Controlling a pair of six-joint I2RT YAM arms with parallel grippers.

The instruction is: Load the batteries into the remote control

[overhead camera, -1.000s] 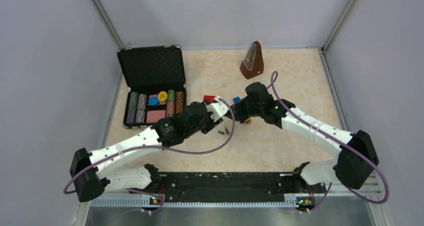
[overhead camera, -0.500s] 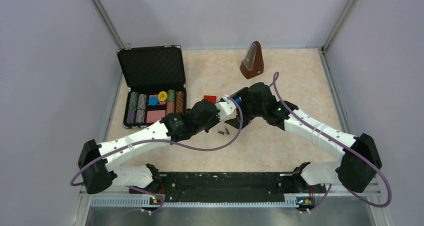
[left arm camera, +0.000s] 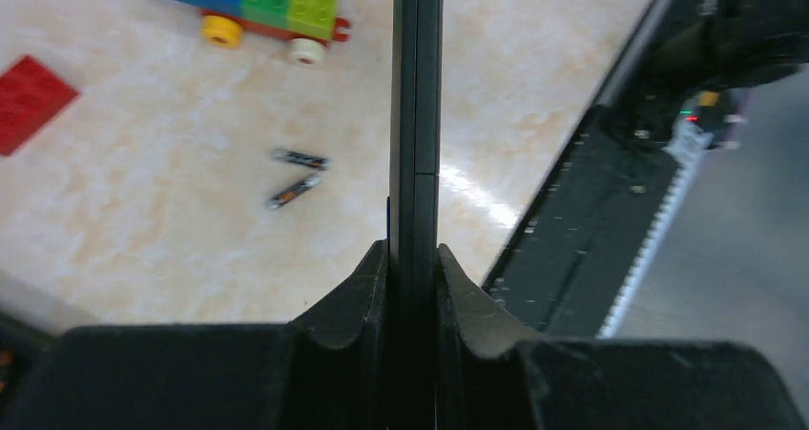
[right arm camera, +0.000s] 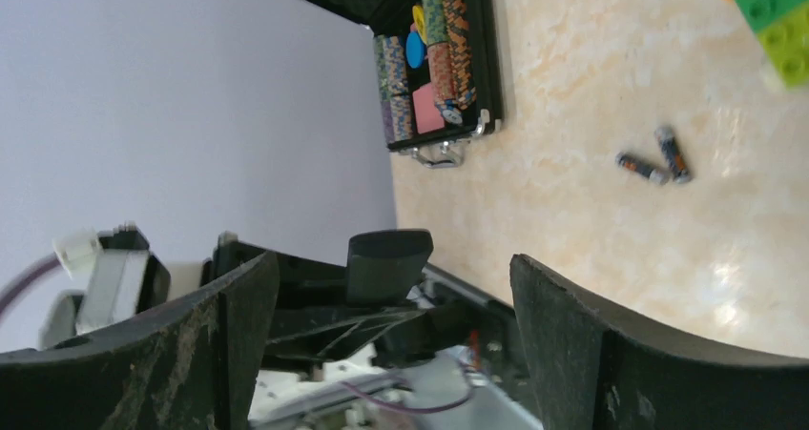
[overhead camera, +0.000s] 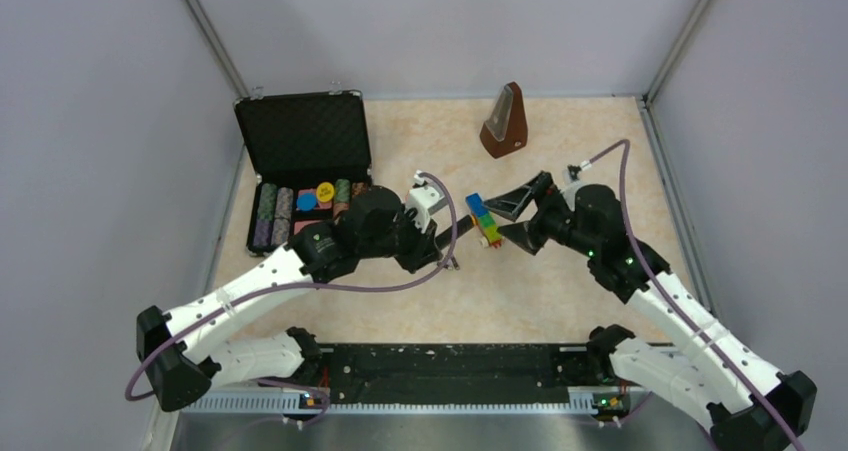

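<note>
My left gripper (left arm camera: pixel 415 249) is shut on the remote control (left arm camera: pixel 417 115), a slim black bar held on edge and reaching forward above the table. In the top view the left gripper (overhead camera: pixel 440 239) hovers mid-table. The two batteries (left arm camera: pixel 296 174) lie loose on the table below and left of the remote, side by side; they also show in the right wrist view (right arm camera: pixel 656 161). My right gripper (overhead camera: pixel 500 219) stands open to the right of the remote with nothing between its fingers. Its wrist view faces the remote's end (right arm camera: pixel 386 263), apart from both fingers.
A toy-brick train (overhead camera: pixel 483 218) sits just in front of the right gripper, and a red brick plate (left arm camera: pixel 29 101) lies nearby. An open black case of poker chips (overhead camera: pixel 305 171) is at back left. A brown metronome (overhead camera: pixel 505 121) stands at the back. The black rail (overhead camera: pixel 440 371) runs along the near edge.
The right gripper opened, let go of the remote and drew back to the right. The left gripper closed on the remote and now holds it alone.
</note>
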